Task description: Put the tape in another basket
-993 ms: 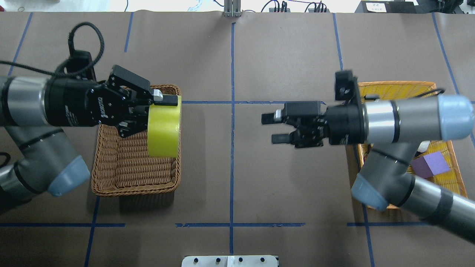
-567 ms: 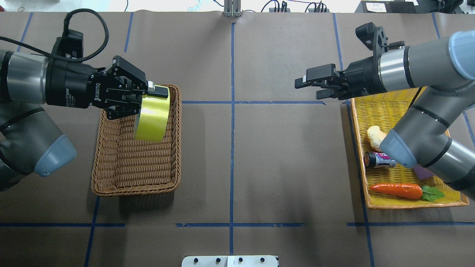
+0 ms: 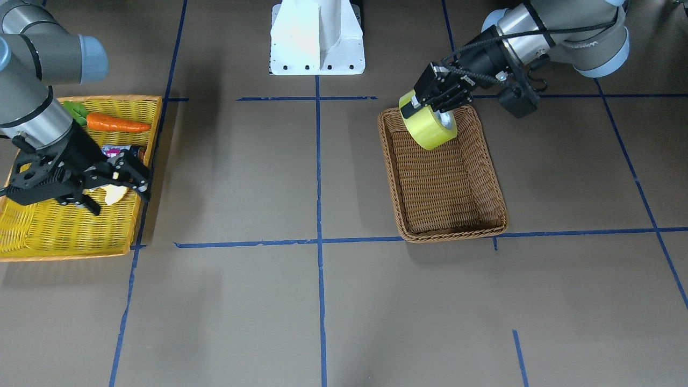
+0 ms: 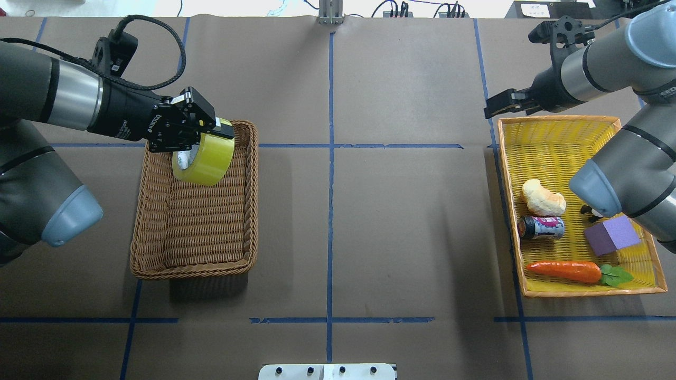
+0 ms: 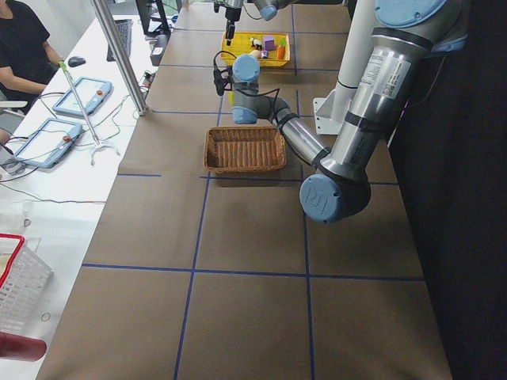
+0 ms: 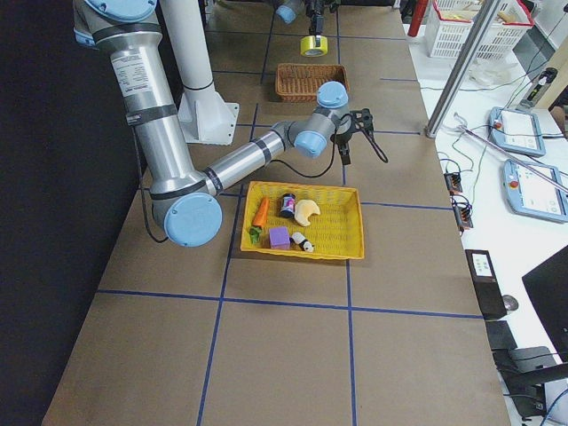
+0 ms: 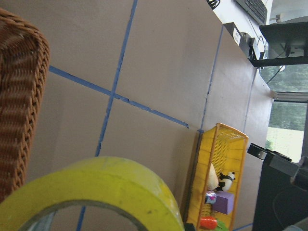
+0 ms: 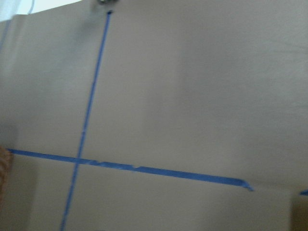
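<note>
Pinching tape above basket, left gripper partly hidden; right gripper spread.

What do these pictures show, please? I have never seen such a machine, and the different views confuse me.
This is a robot with two arms at a table covered in brown paper. Each arm ends in a two-finger tool. One picture looks down from behind the robot, one faces it, two look from the table's ends, two come from wrist cameras. The left tool is shut on a yellow-green tape roll, held in the air over one end of a brown wicker basket. The right tool is open and empty, near a yellow tray holding a carrot, a can and a purple block.
</note>
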Motion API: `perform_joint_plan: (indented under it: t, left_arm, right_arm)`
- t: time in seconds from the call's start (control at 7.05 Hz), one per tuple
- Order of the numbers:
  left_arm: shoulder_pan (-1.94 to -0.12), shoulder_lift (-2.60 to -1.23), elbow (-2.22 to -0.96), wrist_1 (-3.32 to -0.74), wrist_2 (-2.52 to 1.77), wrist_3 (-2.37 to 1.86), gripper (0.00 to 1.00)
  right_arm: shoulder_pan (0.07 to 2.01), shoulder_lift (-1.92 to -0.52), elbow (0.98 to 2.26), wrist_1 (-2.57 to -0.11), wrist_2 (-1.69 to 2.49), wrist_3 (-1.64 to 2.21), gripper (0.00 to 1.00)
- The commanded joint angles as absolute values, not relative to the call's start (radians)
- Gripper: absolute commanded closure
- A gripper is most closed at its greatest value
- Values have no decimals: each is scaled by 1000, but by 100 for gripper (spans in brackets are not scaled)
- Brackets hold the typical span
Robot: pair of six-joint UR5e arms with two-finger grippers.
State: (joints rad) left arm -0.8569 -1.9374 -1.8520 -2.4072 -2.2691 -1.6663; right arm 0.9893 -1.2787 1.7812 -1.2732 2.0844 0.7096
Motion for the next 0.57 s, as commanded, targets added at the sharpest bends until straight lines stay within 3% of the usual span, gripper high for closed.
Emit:
perform_joint_plan:
  t: [0.0, 0.43]
  left_arm:
    - [-848, -1936, -1852, -2182, -2247, -1417, 100]
    - [-668, -1934, -1841, -1989, -1997, -1298, 100]
  right_arm:
    - [1099, -1275, 1784, -1516, 2098, 415, 0]
    - [1264, -1321, 1781, -1624, 2249, 200, 0]
